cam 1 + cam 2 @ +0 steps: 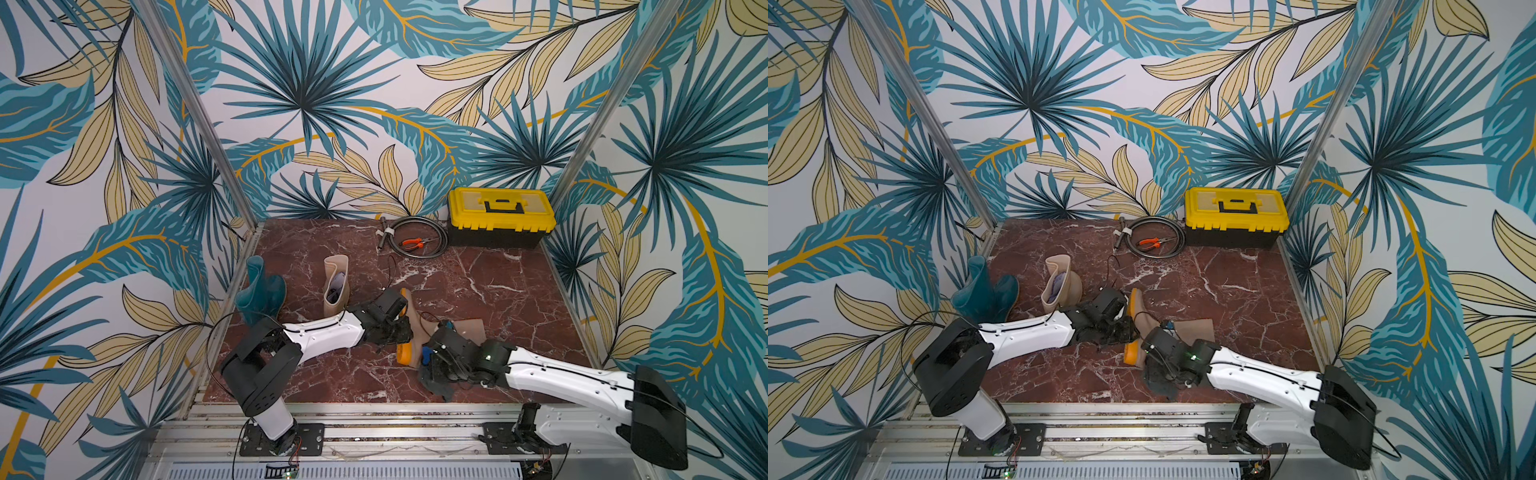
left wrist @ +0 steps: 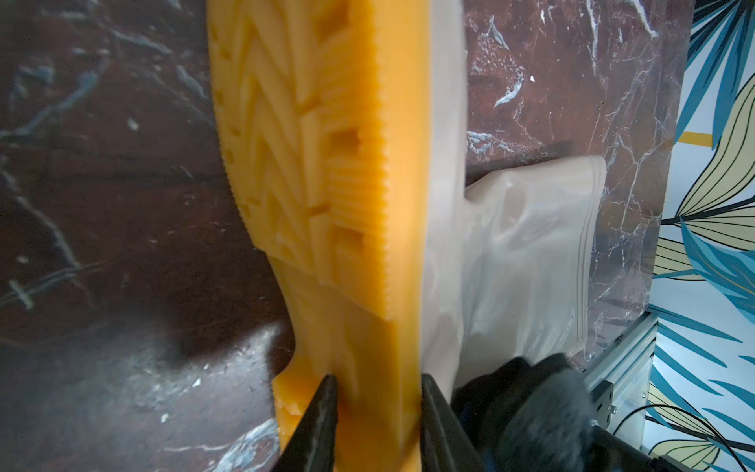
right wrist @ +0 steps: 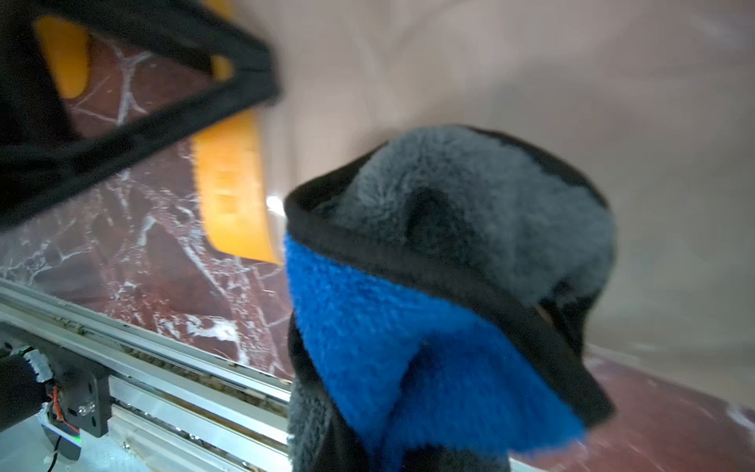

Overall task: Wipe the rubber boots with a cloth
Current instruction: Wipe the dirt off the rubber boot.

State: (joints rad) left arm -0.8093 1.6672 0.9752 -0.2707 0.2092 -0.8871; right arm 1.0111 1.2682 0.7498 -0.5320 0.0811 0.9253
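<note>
My left gripper (image 2: pixel 380 408) is clamped on the orange sole (image 2: pixel 318 143) of the fallen beige boot (image 1: pixel 471 328), one finger on either side, near the heel end. That boot lies on its side mid-floor between both arms, with its shaft pointing toward the right wall in both top views.

My right gripper (image 1: pixel 436 368) is pressed together on the cloth (image 3: pixel 449 253). The fingers are buried in fabric, so I can't see them in the right wrist view. The cloth is dark grey fleece with a blue face, bunched up, and its tail hangs below the gripper over the marble floor (image 1: pixel 519 291). It sits right at the boot's beige side by the heel, but the blur means I can't confirm contact.

The teal boot (image 1: pixel 262 291) stands by the left wall. The standing beige boot (image 1: pixel 336 286) is near it, with something pale stuffed inside.

Back right there's a yellow toolbox (image 1: pixel 536 216) and a coiled cable (image 1: pixel 444 239) with orange pliers (image 1: pixel 411 243) inside the coil.
</note>
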